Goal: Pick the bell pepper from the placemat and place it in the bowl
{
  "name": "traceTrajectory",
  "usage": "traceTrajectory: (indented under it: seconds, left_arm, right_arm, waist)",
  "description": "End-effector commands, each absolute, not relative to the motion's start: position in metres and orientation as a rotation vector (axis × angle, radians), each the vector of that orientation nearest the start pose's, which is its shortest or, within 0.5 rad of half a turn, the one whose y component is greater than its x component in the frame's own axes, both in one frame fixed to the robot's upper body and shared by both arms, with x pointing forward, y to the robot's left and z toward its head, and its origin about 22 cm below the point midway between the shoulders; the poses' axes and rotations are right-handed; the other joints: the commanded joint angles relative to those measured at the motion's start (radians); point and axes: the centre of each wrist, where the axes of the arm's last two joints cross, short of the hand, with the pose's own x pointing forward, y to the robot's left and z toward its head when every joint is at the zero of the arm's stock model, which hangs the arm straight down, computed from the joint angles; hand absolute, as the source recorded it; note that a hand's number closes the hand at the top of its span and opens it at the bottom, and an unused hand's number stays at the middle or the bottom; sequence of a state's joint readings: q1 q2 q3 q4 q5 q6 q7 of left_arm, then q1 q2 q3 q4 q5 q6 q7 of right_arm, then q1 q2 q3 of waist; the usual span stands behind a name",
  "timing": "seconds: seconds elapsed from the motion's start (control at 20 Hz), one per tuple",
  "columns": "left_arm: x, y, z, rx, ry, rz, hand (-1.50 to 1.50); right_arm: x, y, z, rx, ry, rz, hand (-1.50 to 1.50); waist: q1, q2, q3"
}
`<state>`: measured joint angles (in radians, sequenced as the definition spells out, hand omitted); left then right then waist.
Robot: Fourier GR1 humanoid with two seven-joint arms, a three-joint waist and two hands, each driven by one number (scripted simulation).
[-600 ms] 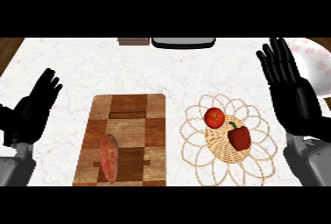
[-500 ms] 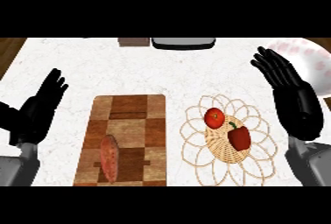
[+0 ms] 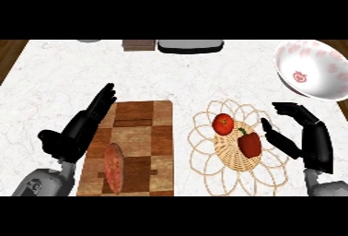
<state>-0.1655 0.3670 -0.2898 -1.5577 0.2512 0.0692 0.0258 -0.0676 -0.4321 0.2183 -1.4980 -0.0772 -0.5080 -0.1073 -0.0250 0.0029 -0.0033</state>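
White marbled table, seen from above.

One woven placemat, pale wicker with looped edging, right of the table's middle toward the near edge. Two red things lie on it: one bell pepper, green stem up, on the mat's right-centre; one round tomato just beside it on the far-left side, with a small gap between them.

One bowl, white with pink markings, at the far right corner of the table, tilted so the inside shows. It stands well apart from the mat.

One wooden cutting board, checkered brown, left of the mat, running to the near edge. One reddish flat oblong thing lies on its near-left part; too foreshortened to name.

Right robot hand: just beside the pepper on its right, over the mat's right rim. Fingers curved inward with the thumb toward the pepper, clasping nothing; a gap shows between hand and pepper.

Left robot hand: along the board's left edge, fingers straight and pointing to the far side, released, grasping nothing.

Far edge, middle: one grey-and-black item and one small brown block, both cut off by the view.
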Motion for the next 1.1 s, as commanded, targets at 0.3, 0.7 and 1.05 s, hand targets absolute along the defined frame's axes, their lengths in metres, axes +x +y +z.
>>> traceTrajectory:
  seconds: [0.3, 0.7, 1.05]
  left_arm:
    - [0.27, 0.227, 0.03, -0.147, -1.577, -0.367, 0.0]
    - [0.265, 0.198, 0.031, -0.197, -1.589, -0.398, 0.0]
    - [0.273, 0.196, 0.041, -0.186, -1.589, -0.388, 0.0]
  right_arm:
    - [0.263, -0.283, 0.031, -0.816, -1.447, 0.537, -1.5]
    - [0.273, -0.279, 0.058, -0.767, -0.872, 0.955, -1.5]
    - [0.311, -0.237, 0.132, -0.603, -0.65, 1.048, -1.5]
  waist:
    - [0.028, -0.003, -0.002]
    - [0.051, -0.003, -0.006]
    - [0.045, -0.001, 0.0]
